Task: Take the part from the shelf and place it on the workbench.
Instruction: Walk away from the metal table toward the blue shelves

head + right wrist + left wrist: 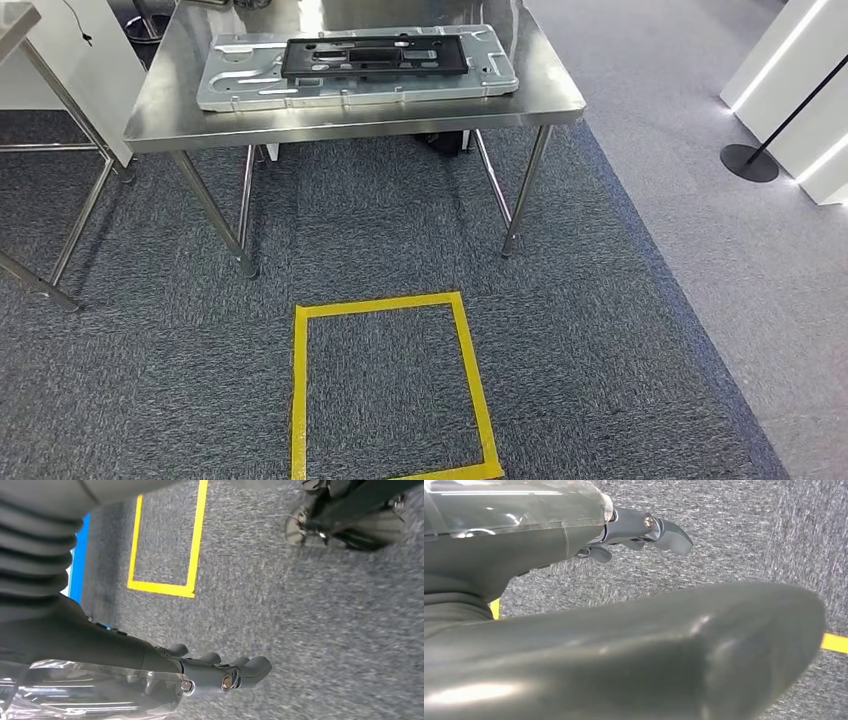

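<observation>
Workbench (pixel 200 110) of bare steel stands at the far side of the grey carpet (pixel 380 230), and everything else can be placed from it. On its top lies a pale grey metal panel (pixel 240 85), flat, with its long axis running along the bench's length, side to side across the head view. On that panel rests the part (pixel 375 55), a flat black rectangular frame with cut-outs; its long axis runs the same way as the panel's, its long edges roughly parallel to the bench's front edge, and it sits toward the panel's far half. No hand touches it.

Short of the bench, on the carpet, is a square of yellow tape (pixel 300 400). To the bench's left stands a second steel table (pixel 20 20), seen by its corner and legs; well off to the bench's right, on paler flooring, is a black round stand base (pixel 748 162) with a slanted pole.

Wrist views add what the head view lacks. Left hand (pixel 644 530) hangs over the carpet, fingers loosely extended and holding nothing, with a strip of yellow tape beyond it. Right hand (pixel 220 672) likewise hangs over the carpet, its fingers (pixel 255 667) apart, slightly bent and empty; past it lie the yellow square and a strip of blue tape (pixel 80 555).
</observation>
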